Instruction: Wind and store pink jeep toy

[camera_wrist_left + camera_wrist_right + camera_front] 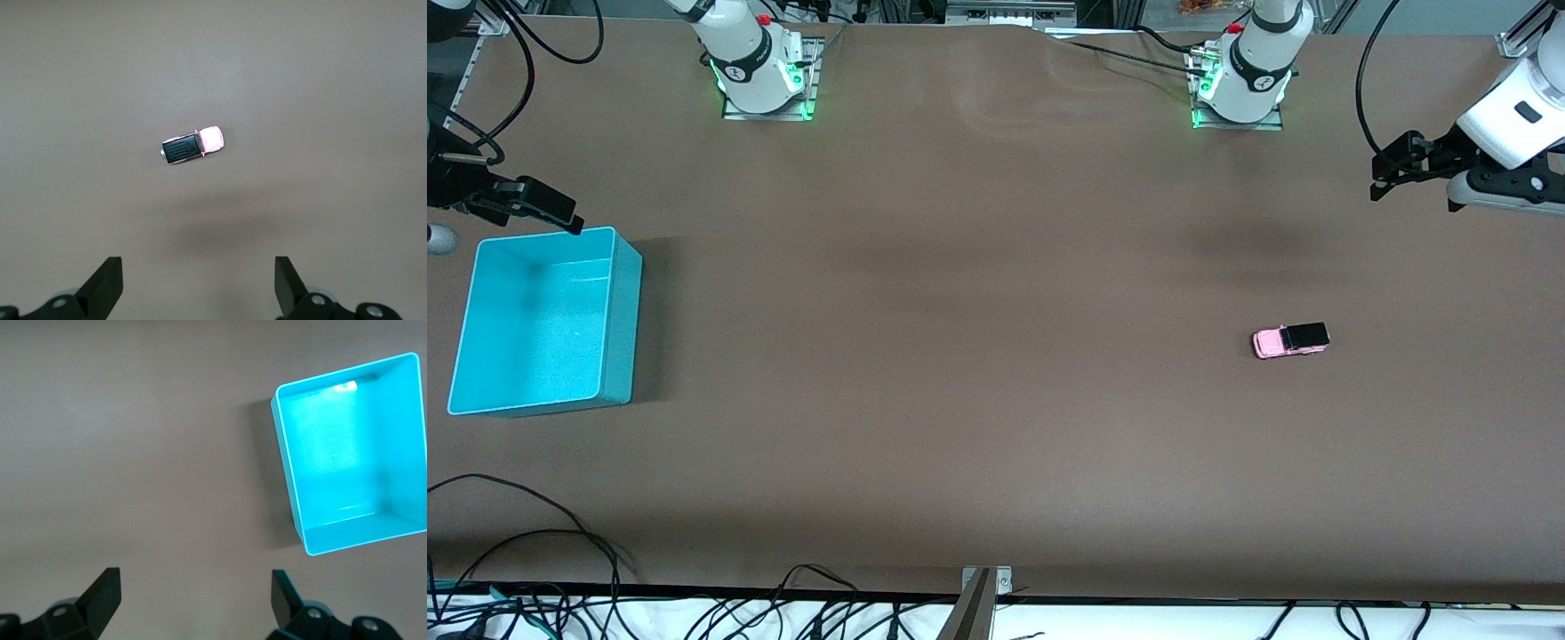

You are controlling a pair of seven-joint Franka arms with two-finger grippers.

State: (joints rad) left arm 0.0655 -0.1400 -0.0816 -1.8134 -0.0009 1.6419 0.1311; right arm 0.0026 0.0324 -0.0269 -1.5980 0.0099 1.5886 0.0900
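the pink jeep toy point(1290, 340) lay ungrasped; the left gripper point(199, 288) and right gripper point(195, 603) were held spread and empty, seemingly ready.

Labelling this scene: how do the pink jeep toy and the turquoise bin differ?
The pink jeep toy is tiny; the turquoise bin is far larger. The jeep is light pink with a black roof; the bin is plain turquoise. The jeep lies toward the left arm's end, the bin toward the right arm's. Both rest on the brown table, untouched.
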